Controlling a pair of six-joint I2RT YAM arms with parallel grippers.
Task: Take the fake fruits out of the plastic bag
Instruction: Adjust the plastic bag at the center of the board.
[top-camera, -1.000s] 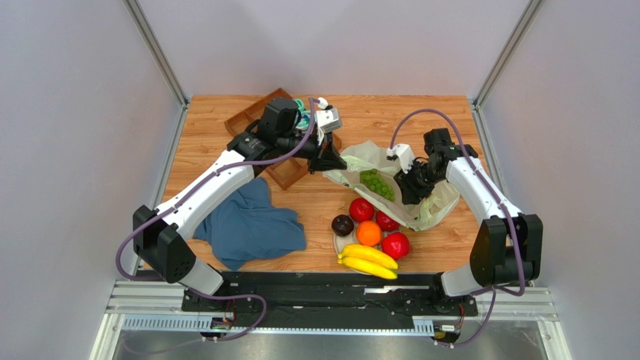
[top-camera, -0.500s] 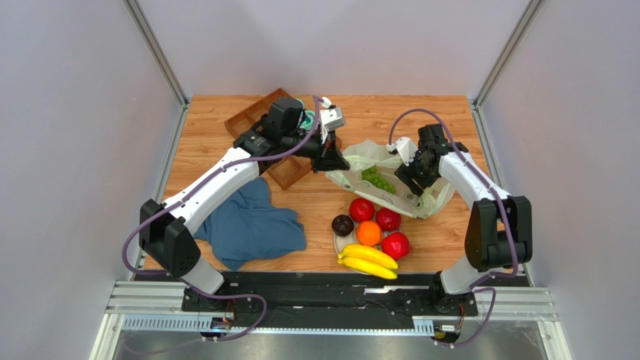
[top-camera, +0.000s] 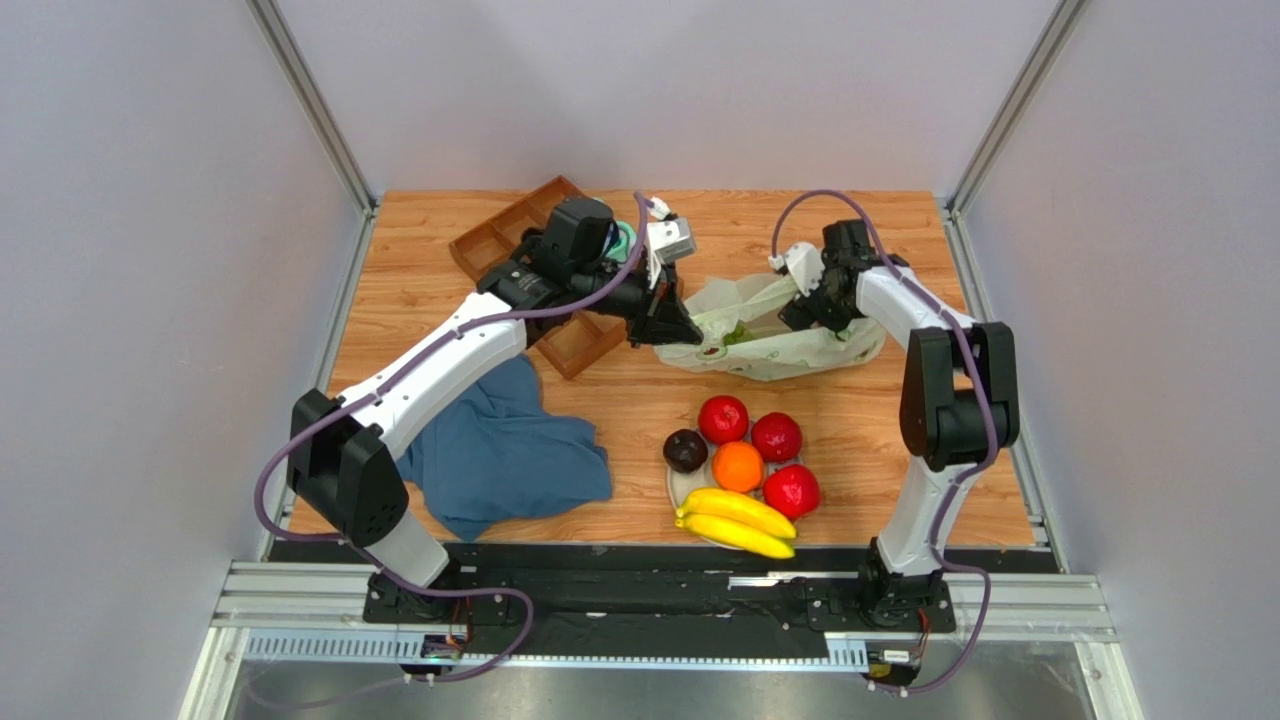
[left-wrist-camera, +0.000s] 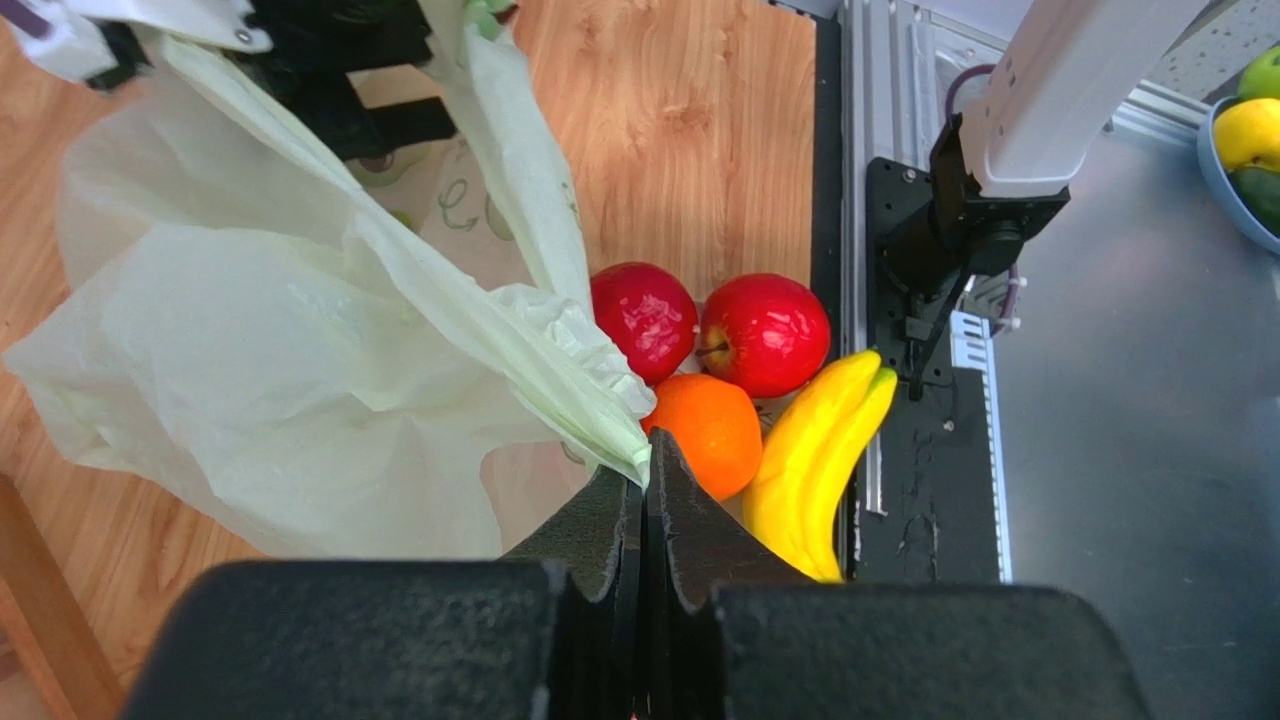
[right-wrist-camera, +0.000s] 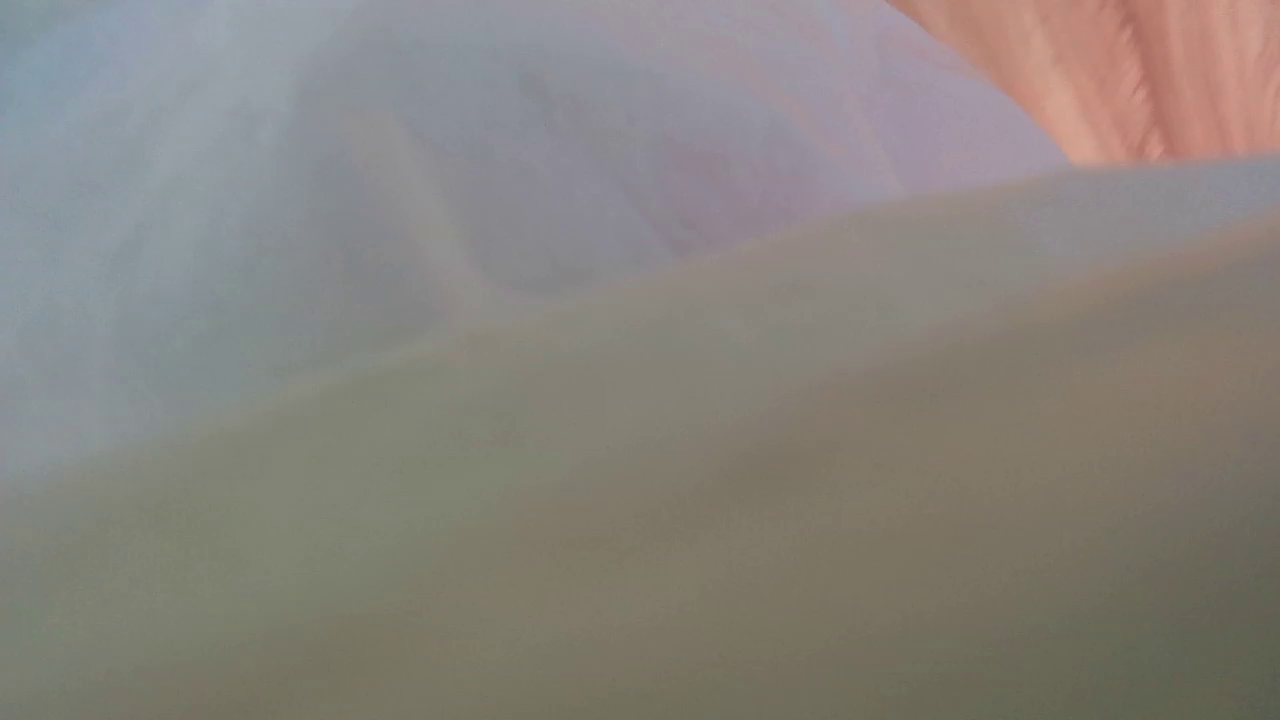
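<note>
The pale yellow-green plastic bag (top-camera: 781, 342) lies crumpled at the table's far middle. My left gripper (top-camera: 670, 324) is shut on its left edge; in the left wrist view the pinched film (left-wrist-camera: 579, 393) runs into the closed left gripper (left-wrist-camera: 646, 468). A bit of green grape bunch (top-camera: 736, 333) shows inside the bag. My right gripper (top-camera: 812, 305) reaches, open, into the right part of the bag, and bag film fills most of the right wrist view, hiding the fingers. Outside the bag lie red apples (top-camera: 723, 419), a dark fruit (top-camera: 685, 450), an orange (top-camera: 736, 467) and bananas (top-camera: 736, 522).
A dark blue cloth (top-camera: 504, 450) lies at the near left. A brown wooden tray (top-camera: 511, 240) stands at the far left, with teal socks (top-camera: 616, 237) behind my left arm. Grey walls close in both sides of the table.
My right gripper moved back, staying in the right part of the bag. The bag collapsed toward the back and now covers most of the grapes. The left gripper kept its hold.
</note>
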